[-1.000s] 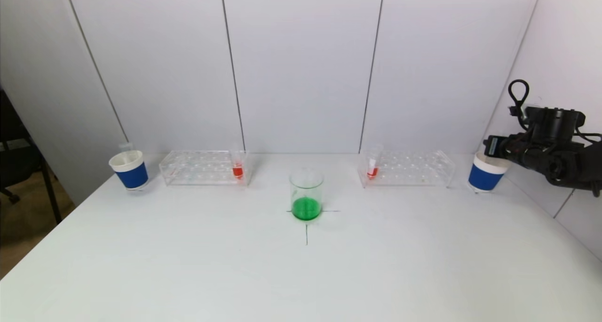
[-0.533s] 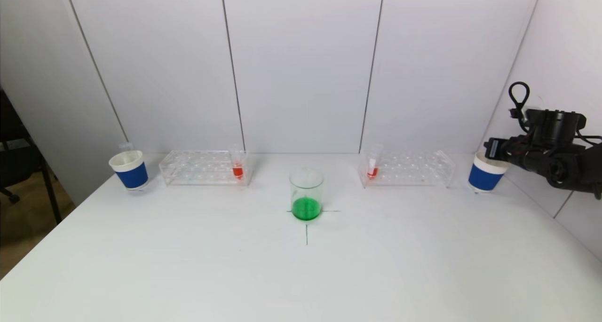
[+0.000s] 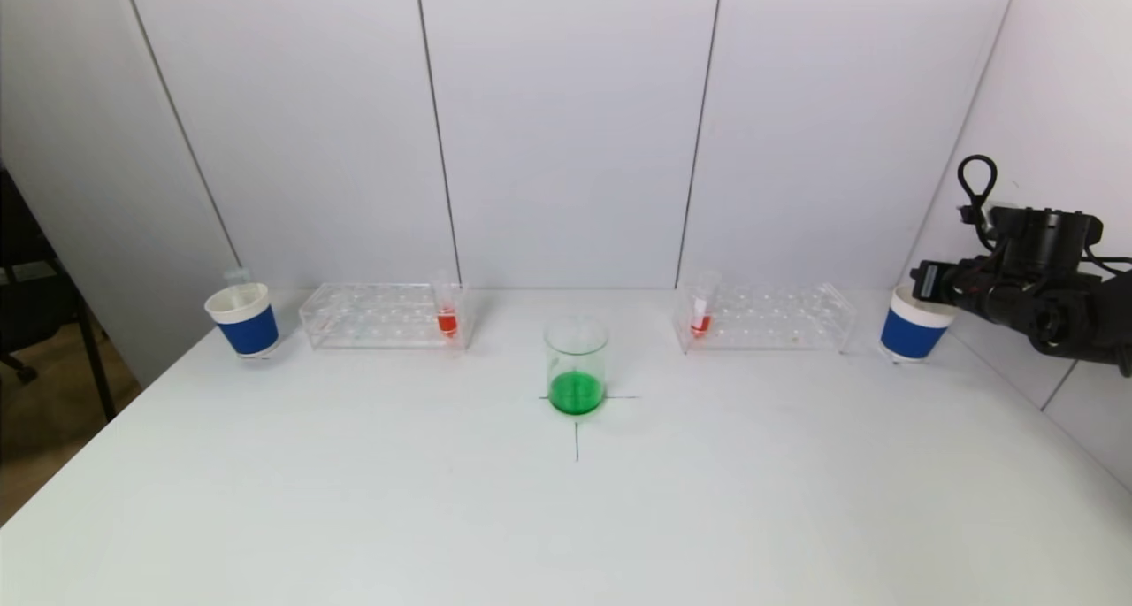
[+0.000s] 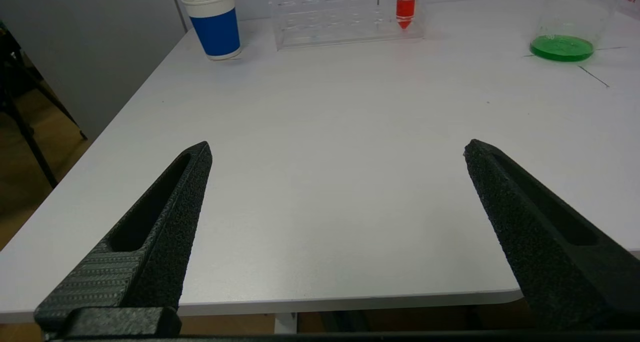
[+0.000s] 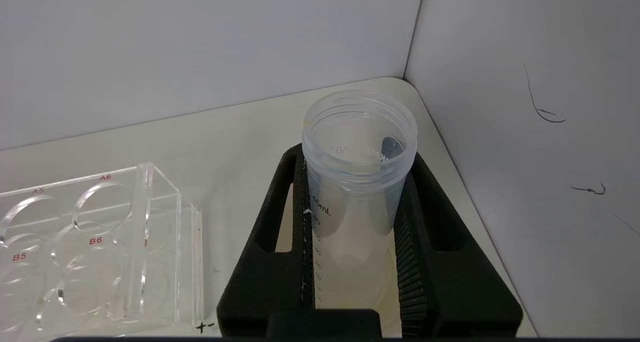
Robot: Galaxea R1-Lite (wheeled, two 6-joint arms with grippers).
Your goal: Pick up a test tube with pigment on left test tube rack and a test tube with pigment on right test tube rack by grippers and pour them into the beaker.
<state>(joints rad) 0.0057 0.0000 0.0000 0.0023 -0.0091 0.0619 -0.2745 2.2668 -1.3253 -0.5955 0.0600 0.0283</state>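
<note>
White bench seen from the head camera, with a glass beaker at centre on a drawn cross, holding green liquid in its lower part; left test tube rack, clear plastic, toward the back left, carrying one tube with red pigment upright at its end nearest the beaker; right test tube rack toward the back right, carrying a second red-pigment tube upright at its end nearest the beaker; a blue-banded paper cup just outside the left rack and another blue-banded cup just outside the right rack. Right gripper, at the far right edge of the bench above the right-hand cup, closed on an emptied clear tube with printed graduations, open mouth toward the camera, a finger pressed against each side; the rack corner with holes marked A5, A6, B5, B6 lies beside it. Left gripper, out of the head view, raised above the near left edge of the bench, its two fingers spread wide apart with nothing between them, facing the left rack and cup well beyond.
</note>
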